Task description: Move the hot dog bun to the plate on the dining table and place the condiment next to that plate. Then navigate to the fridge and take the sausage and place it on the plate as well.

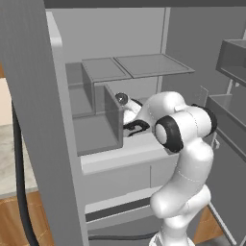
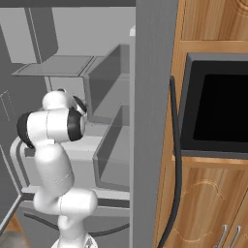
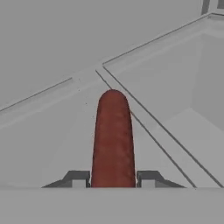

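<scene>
Sausage (image 3: 112, 140), slim, smooth and dark red-brown, sits between the dark fingers (image 3: 78, 178), which are clamped on its near end; its long axis runs straight ahead from them, over the grey fridge (image 1: 96, 132) shelf.

The sausage (image 3: 112, 140) is a dark red-brown with a faint mottled grain, smooth along its length. The finger tips (image 3: 78, 179) beside it are dark grey. The fridge (image 1: 36, 120) is grey all through: its shelves (image 1: 153, 65) are a paler flat grey, its drawer walls (image 1: 113, 117) a darker translucent grey. To the right, the cabinet (image 2: 213, 24) is warm orange-brown wood, and the oven (image 2: 220, 101) set in it is black.
</scene>
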Robot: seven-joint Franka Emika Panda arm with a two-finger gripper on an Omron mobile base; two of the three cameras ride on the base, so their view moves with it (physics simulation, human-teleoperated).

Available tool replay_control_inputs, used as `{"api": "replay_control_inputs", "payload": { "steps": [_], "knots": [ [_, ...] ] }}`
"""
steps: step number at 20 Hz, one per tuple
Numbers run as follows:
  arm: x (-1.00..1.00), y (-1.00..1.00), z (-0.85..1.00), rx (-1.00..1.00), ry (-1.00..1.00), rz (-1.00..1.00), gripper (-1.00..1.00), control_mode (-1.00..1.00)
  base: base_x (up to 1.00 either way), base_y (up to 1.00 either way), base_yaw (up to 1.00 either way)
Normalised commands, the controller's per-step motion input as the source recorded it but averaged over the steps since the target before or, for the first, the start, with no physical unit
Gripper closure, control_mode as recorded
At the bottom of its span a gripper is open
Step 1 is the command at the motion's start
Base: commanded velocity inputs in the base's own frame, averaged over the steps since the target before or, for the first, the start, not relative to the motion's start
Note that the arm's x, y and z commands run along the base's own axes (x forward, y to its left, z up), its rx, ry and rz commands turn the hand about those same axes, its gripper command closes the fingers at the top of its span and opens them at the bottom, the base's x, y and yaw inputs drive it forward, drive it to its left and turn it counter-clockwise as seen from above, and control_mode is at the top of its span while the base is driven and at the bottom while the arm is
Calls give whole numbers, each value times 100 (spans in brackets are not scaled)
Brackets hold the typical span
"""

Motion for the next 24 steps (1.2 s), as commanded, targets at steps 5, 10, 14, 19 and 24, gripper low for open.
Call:
{"api": "replay_control_inputs", "payload": {
  "steps": [5,10,14,19,24],
  "knots": [
    [-84,7,41,8,-1,0,100,-100,0,0,0],
    [-74,0,55,15,2,0,100,-100,0,0,0],
    [-62,0,76,19,7,0,100,-100,0,0,0],
    [-44,-2,95,15,9,-2,100,-100,0,0,0],
    [-19,-6,98,10,16,-6,100,-100,0,0,0]
  ]
}}
